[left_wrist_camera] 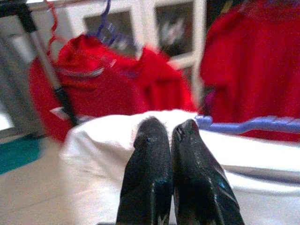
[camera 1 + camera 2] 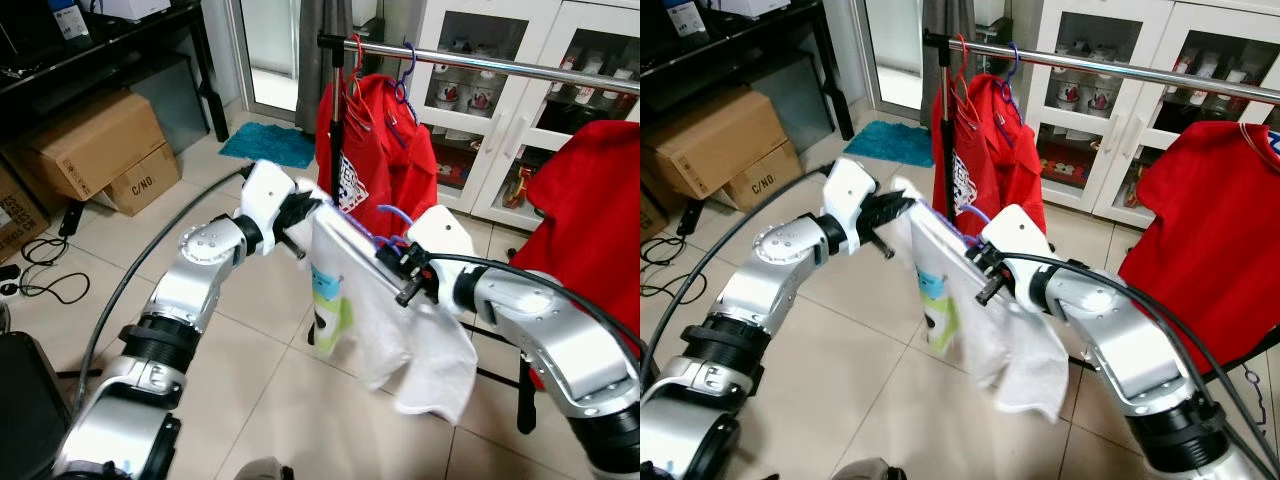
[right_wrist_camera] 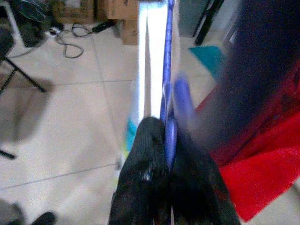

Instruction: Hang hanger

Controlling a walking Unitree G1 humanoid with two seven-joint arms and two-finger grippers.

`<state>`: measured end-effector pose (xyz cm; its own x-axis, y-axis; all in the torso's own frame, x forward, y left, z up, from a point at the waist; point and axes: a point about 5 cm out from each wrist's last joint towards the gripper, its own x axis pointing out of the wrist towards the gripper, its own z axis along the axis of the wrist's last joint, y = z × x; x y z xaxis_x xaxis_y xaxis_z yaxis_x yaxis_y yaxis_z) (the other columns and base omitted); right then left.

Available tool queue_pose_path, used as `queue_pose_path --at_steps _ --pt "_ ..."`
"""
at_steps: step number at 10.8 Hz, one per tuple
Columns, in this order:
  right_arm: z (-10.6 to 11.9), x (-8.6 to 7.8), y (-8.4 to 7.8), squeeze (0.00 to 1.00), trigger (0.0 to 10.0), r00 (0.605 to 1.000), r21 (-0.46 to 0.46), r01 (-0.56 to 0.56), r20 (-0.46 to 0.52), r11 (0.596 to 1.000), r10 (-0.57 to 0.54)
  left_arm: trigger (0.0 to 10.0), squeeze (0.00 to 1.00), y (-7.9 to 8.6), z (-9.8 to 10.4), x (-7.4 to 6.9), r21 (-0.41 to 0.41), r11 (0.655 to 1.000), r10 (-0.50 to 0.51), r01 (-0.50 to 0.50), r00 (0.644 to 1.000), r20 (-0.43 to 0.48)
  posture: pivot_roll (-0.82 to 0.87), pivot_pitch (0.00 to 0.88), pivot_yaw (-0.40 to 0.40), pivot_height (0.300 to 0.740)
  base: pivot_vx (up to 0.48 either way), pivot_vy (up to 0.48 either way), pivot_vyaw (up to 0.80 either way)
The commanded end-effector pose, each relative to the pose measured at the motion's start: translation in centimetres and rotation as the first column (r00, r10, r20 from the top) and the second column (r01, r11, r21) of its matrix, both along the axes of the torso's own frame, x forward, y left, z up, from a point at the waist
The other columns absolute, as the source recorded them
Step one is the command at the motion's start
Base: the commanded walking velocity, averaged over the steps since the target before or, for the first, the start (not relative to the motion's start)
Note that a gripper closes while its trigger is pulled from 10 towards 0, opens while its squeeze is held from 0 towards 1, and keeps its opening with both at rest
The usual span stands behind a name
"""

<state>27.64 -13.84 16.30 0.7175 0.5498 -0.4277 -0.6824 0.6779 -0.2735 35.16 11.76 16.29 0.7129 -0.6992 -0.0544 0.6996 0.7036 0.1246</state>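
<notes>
1. Two grips: left gripper [image 2: 305, 213] pinches white shirt [image 2: 385, 320] shoulder; right gripper [image 2: 400, 262] clamps purple hanger [image 3: 167, 70] near the hook.
2. Rail [image 2: 520, 68] above, beyond both — hook may miss.
3. Shirt could slip off — left side holds cloth only.

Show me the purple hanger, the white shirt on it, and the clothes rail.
purple hanger [image 2: 393, 215], left eye view, on its hook above the shirt.
white shirt [image 2: 425, 355], left eye view, on its hanging lower cloth.
clothes rail [image 2: 520, 67], left eye view, on the bare horizontal bar.
</notes>
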Motion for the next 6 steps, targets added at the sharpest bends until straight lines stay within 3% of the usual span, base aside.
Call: queue_pose_path --at_steps 1,2,4,6 --pt "-2.4 -0.2 -1.6 0.00 0.0 0.992 -0.099 0.072 -0.096 0.993 -0.082 0.0 0.00 0.4 3.6 -0.2 -0.137 0.989 -0.046 0.062 0.992 0.117 0.01 0.000 0.056 0.740 0.000 0.000 0.00" --pt "-2.6 -0.1 -2.1 0.00 0.0 0.987 -0.108 0.109 -0.105 0.988 -0.121 0.0 0.00 0.6 4.4 -1.1 -0.230 0.960 -0.136 0.161 0.983 0.120 0.01 0.000 0.053 0.740 0.000 0.000 0.00" --pt "-2.7 -0.1 -2.5 0.00 0.0 0.983 -0.124 0.130 -0.113 0.984 -0.144 0.0 0.00 0.7 4.5 -1.9 -0.254 0.938 -0.218 0.236 0.971 0.100 0.01 0.000 0.052 0.740 0.000 0.000 0.00" --pt "-1.5 0.1 -1.2 0.00 0.0 0.992 -0.051 0.086 -0.090 0.995 -0.090 0.0 0.00 1.0 2.2 -0.7 0.016 0.995 -0.103 0.102 0.993 0.060 0.01 0.000 0.059 0.740 0.000 0.000 0.00"
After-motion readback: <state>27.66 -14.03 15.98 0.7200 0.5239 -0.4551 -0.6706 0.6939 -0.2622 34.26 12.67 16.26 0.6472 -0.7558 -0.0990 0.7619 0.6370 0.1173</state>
